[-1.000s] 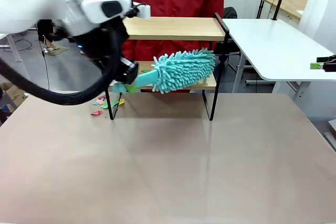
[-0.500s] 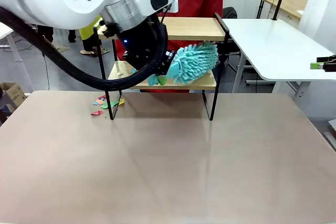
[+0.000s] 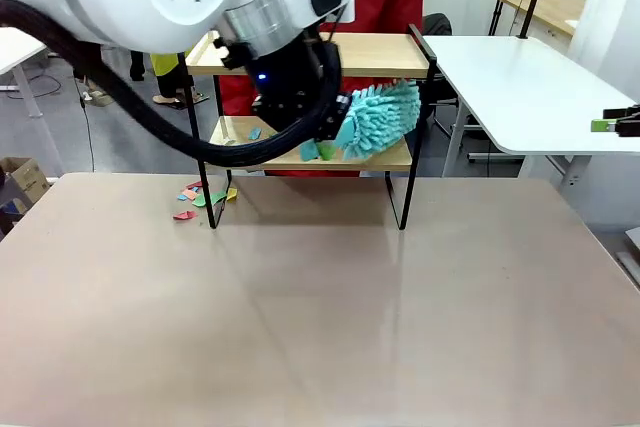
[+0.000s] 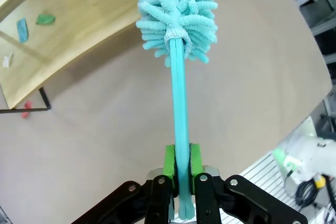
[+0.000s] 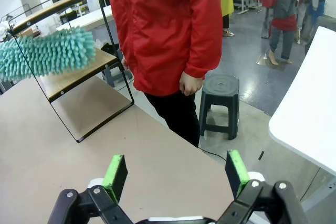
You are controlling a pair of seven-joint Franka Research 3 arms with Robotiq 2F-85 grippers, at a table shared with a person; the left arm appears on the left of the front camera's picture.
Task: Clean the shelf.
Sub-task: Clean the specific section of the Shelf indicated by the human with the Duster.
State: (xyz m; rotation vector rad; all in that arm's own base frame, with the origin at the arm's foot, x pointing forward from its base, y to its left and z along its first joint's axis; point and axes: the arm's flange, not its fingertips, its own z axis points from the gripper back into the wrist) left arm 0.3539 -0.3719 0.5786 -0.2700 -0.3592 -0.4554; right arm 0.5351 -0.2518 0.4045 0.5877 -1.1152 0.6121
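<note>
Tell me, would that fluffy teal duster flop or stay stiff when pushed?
The duster head looks soft, probably squashing against the shelf. Its thin handle is likely fairly stiff. Seemingly light: the left gripper holds only the handle's end.

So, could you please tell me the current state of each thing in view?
duster: held by its handle, head over the lower board of the shelf.
left gripper: shut on the duster.
right gripper: open, empty.
shelf: upright, coloured scraps on its lower board.
scraps: some on that board, others on the table by a leg.
</note>
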